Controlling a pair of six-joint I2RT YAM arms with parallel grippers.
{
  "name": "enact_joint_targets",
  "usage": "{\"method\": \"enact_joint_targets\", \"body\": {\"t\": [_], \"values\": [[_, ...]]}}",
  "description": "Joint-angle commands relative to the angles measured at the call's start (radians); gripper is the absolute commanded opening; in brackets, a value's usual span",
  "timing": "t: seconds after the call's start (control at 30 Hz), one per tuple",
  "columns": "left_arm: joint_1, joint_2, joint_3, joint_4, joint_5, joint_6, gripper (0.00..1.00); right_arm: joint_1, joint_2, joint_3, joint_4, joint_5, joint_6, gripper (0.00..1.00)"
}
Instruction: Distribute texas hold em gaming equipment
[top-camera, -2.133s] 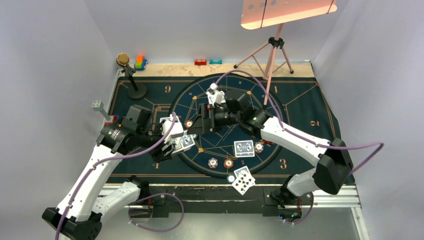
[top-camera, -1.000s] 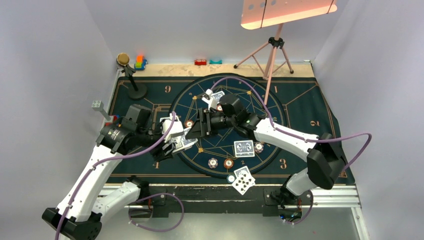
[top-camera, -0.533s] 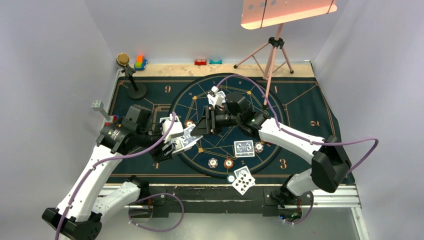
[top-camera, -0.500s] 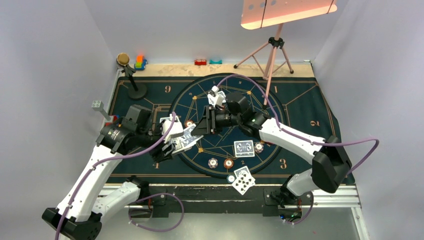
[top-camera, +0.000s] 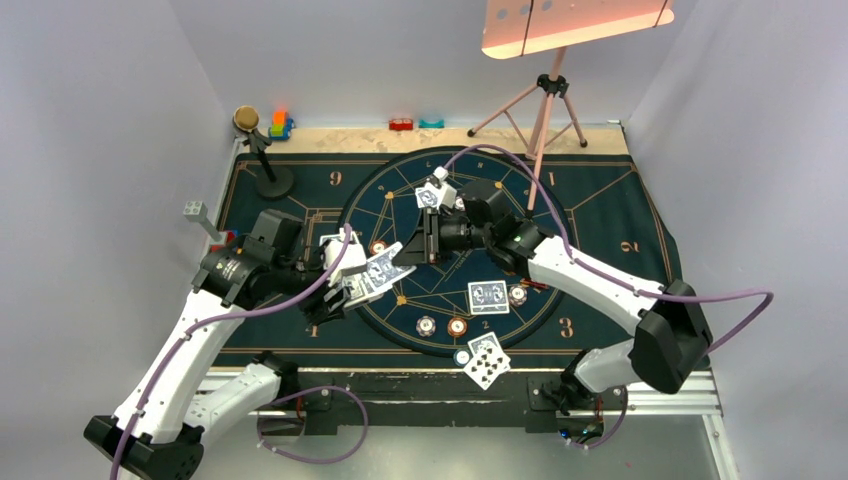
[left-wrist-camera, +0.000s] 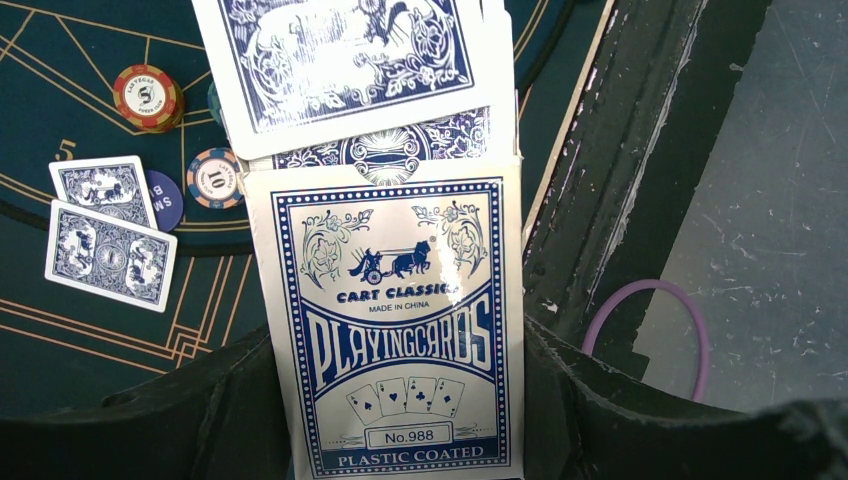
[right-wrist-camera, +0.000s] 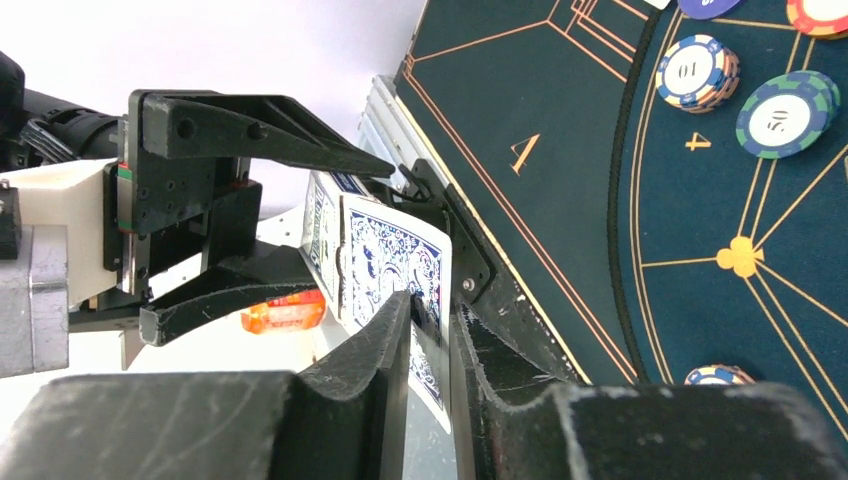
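Over mat left side, left tool clamping card box; right tool pinching protruding card by edge. Card likely handling light, slick, bendy: gripping short edge, pulling straight seeming safest.

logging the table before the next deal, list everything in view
card box: one, blue and white, over mat's left side
drawn card: one, blue, partly out of box
face-down pair: two, blue, on mat at circle's edge
middle card: at least one, blue, mat centre-right
face-up card: one or two, white, near edge
chips: at least five, mixed colours, on mat
mat: one, dark blue, gold lines
toy blocks: stack plus two, far edge
stand: one, black, far-left corner
tripod: one, pink, far side
left fingers: black, shut on card box
right fingers: black, pinching drawn card
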Motion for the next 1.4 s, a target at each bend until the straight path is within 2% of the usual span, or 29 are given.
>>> {"method": "enact_joint_targets", "body": {"t": [0.0, 0.07, 0.33, 0.53, 0.63, 0.73, 0.87, 1.0, 1.27, 1.37], "values": [[0.001, -0.012, 0.008, 0.025, 0.025, 0.008, 0.00, -0.020, -0.055, -0.006, -0.012, 0.016, -0.023, 0.18], [0.001, -0.011, 0.005, 0.025, 0.025, 0.008, 0.00, -0.028, -0.062, -0.011, -0.007, 0.011, -0.020, 0.14], [0.001, -0.010, 0.000, 0.023, 0.020, 0.009, 0.00, -0.072, -0.105, -0.005, -0.047, 0.018, -0.040, 0.07], [0.001, -0.014, -0.002, 0.001, 0.018, 0.019, 0.00, -0.160, -0.157, -0.003, -0.089, 0.010, -0.062, 0.01], [0.001, -0.031, -0.006, -0.001, 0.021, 0.019, 0.00, -0.187, -0.150, 0.043, -0.174, 0.038, -0.117, 0.00], [0.001, -0.033, 0.002, -0.028, 0.028, 0.031, 0.00, -0.192, -0.116, 0.114, -0.283, 0.128, -0.201, 0.00], [0.001, -0.041, 0.016, -0.077, 0.044, 0.048, 0.00, -0.175, -0.005, 0.229, -0.487, 0.417, -0.320, 0.00], [0.001, -0.043, 0.018, -0.130, 0.047, 0.072, 0.00, -0.089, 0.115, 0.307, -0.602, 0.744, -0.353, 0.00], [0.001, -0.062, 0.031, -0.184, 0.042, 0.082, 0.00, 0.127, 0.399, 0.589, -0.905, 1.341, -0.263, 0.00], [0.002, -0.060, 0.045, -0.192, 0.044, 0.081, 0.00, 0.165, 0.497, 0.680, -1.018, 1.452, -0.213, 0.00]]}}
